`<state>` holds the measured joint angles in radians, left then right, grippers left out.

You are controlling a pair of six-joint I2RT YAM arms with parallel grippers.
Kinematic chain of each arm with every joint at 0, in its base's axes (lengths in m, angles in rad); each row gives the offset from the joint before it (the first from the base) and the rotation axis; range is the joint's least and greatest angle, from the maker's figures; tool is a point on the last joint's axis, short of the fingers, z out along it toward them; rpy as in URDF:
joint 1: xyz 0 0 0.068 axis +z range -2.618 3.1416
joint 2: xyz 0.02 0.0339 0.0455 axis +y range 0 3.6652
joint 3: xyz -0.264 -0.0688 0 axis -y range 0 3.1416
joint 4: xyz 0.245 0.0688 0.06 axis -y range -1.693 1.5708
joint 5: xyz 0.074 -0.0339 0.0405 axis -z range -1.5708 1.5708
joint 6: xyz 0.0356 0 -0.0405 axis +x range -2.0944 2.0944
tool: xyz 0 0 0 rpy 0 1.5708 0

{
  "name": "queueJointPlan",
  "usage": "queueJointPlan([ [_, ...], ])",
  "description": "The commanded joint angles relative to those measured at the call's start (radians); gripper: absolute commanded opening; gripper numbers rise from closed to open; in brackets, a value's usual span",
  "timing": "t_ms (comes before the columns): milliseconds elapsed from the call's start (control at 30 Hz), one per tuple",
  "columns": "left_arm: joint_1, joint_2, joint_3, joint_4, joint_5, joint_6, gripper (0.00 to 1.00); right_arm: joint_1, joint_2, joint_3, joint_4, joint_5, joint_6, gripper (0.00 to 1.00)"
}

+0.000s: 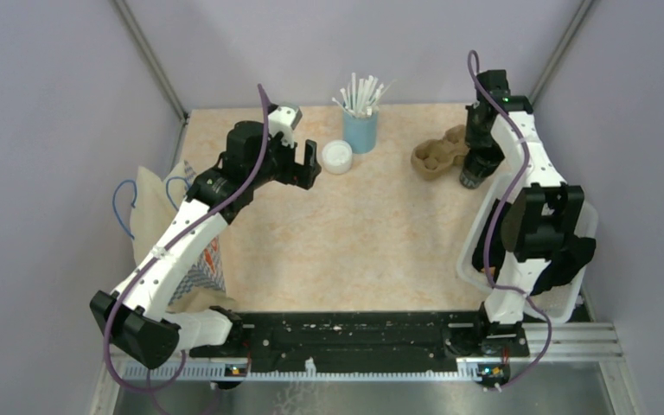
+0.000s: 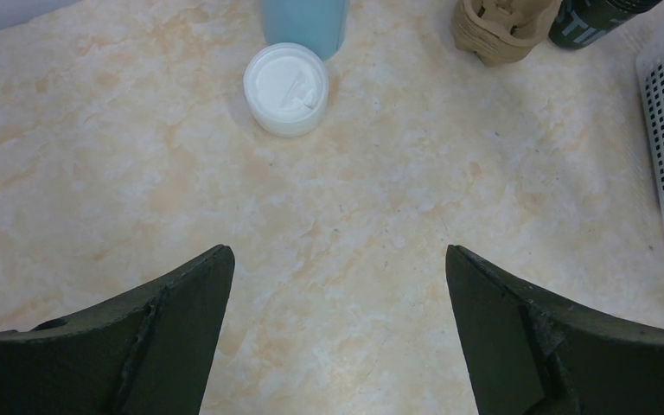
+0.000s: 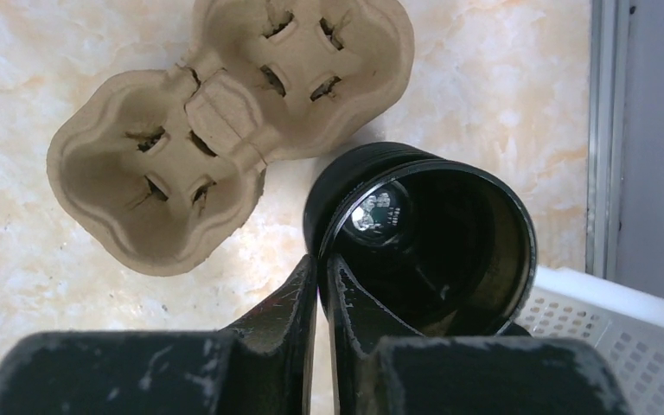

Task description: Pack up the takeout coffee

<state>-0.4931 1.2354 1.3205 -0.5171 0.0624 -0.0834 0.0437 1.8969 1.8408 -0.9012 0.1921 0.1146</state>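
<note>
The right end effector (image 3: 322,264) is clamped on the rim of the upright coffee cup (image 3: 450,251), which stands just beside the pulp carrier (image 3: 164,173). The left end effector (image 2: 337,252), fingers apart, faces the white lid (image 2: 286,88).

Takeout coffee: cup (image 3: 450,251) and lid (image 2: 286,88), shown apart and unassembled.
The small, dark brown-black, tapered cup is seen upright and open-mouthed, well to the right of the light-blue straw cup (image 1: 360,131); its near rim wall is pinched between the closed fingers of the right gripper (image 3: 322,259). The round white plastic lid is laid flat, top upward, just beside the straw cup on its near-left side.
</note>
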Motion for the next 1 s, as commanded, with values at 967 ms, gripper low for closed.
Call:
queueJointPlan([
  [967,-0.005,-0.002,0.023,0.033,-0.009,0.012,0.99,-0.036,0.043,-0.012,0.067,-0.13,0.014,0.23],
])
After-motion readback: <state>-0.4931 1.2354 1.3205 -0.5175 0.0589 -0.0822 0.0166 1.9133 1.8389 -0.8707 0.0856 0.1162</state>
